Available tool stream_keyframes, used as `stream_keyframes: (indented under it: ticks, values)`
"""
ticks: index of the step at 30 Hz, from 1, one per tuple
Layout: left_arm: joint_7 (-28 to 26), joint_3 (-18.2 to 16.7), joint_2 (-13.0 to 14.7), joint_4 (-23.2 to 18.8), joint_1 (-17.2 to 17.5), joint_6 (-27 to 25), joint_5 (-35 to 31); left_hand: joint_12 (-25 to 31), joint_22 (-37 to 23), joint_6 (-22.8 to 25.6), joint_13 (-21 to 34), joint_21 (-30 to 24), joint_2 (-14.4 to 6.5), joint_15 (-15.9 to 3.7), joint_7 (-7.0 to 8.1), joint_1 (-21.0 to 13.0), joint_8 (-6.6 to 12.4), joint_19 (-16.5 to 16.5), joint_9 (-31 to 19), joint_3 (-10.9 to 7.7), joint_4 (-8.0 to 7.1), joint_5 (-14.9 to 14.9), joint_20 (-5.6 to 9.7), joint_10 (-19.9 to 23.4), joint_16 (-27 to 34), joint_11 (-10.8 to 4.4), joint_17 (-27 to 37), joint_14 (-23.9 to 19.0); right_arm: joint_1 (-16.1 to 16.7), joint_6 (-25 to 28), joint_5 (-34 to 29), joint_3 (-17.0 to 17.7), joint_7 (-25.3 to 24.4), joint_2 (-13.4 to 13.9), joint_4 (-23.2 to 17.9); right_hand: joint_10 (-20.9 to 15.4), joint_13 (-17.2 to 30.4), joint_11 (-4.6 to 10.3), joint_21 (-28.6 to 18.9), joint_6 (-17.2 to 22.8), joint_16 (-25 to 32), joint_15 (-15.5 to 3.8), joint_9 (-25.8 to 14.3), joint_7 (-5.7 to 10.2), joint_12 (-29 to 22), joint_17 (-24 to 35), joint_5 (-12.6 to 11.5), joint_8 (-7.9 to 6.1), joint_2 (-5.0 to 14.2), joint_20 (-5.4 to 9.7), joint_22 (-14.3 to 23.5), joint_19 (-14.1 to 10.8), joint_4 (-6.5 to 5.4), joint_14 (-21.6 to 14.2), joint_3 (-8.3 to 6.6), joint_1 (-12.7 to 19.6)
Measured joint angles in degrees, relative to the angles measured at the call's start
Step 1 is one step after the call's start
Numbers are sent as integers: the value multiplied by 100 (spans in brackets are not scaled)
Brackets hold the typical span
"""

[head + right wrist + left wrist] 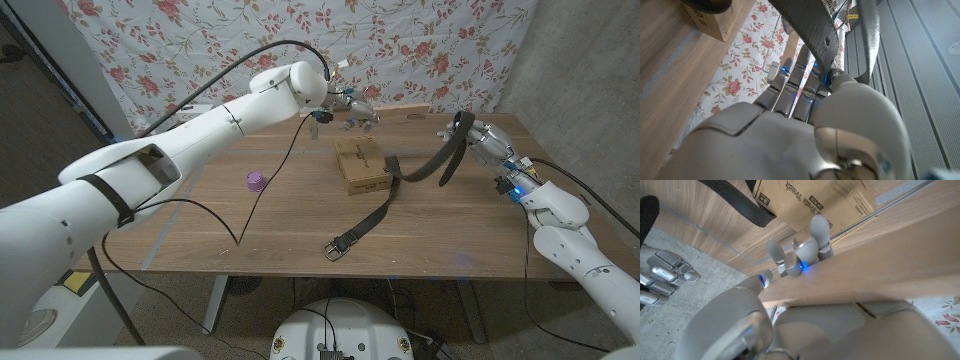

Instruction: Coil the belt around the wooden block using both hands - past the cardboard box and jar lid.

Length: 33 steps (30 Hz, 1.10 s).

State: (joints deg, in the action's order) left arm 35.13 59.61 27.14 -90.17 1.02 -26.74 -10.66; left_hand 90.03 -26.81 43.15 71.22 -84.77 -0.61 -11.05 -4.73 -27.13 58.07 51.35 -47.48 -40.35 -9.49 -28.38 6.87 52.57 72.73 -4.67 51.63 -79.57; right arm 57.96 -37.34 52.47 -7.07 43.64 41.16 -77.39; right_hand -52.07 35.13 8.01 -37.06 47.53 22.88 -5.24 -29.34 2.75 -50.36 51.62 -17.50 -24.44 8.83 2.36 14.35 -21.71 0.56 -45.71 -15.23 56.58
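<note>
Your right hand (478, 138) held the belt (400, 188) aloft, its buckle end trailing past the box (361, 165). Your left hand (352, 108) gripped the block (400, 111). Dragging could snag the box.

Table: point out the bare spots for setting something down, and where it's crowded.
Bare wood lies between the purple lid and the table's near edge, and along the right front past the belt's buckle. It is crowded around the cardboard box, the wooden block, the left hand and the right hand.
</note>
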Motion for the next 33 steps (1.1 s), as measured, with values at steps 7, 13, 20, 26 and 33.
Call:
stream_keyframes:
  ticks: [7,13,20,26,33]
  values:
    - [365,209,-201,360,-223,160,-84,-6,24,-1,-2,-2,51,1,0,51,12,-44,23,-16,16,0,-1,0,0,1,-28,1,358,-23,-810,321,-712,160,-767,84,-11,-3,-24,7,-100,32,-30,-7,0,-16,4,35,0,17,0,47,-23,92,23,0]
    - [625,258,-282,512,-289,376,-16,-8,54,-1,-3,-2,74,2,1,74,12,-54,48,-32,33,0,-12,4,0,12,-67,1,507,31,-1314,566,-1190,-46,-1307,134,-35,-14,-45,7,-311,73,-29,-7,40,-80,6,55,-6,-3,-26,127,-47,317,47,52]
    - [840,271,-484,880,-365,639,138,-10,77,-2,-1,-43,74,4,2,74,12,-73,65,-57,8,0,-11,-13,0,29,-96,1,300,521,-3089,568,-2944,-559,-1589,134,-65,-13,-88,7,-472,104,-45,-7,45,-162,-32,86,-13,1,-52,132,-49,411,45,59]
    - [956,271,-547,991,-379,737,224,0,93,-5,1,-44,104,11,5,103,43,-86,73,-80,32,-24,-24,-13,-23,30,-123,-5,-290,747,-4141,229,-3987,-880,-1337,134,-90,-13,-110,7,-536,113,-44,-7,46,-202,-39,111,-7,28,-52,158,-88,419,54,83]
    - [1043,269,-578,1025,-381,751,298,4,132,-12,1,-46,104,13,11,103,45,-103,72,-98,14,-45,-42,-14,-22,30,-135,-5,-1094,831,-5650,-243,-5497,-1141,-710,119,-105,2,-139,8,-605,113,-58,-7,46,-255,-74,142,-12,28,-79,158,-112,419,31,89]
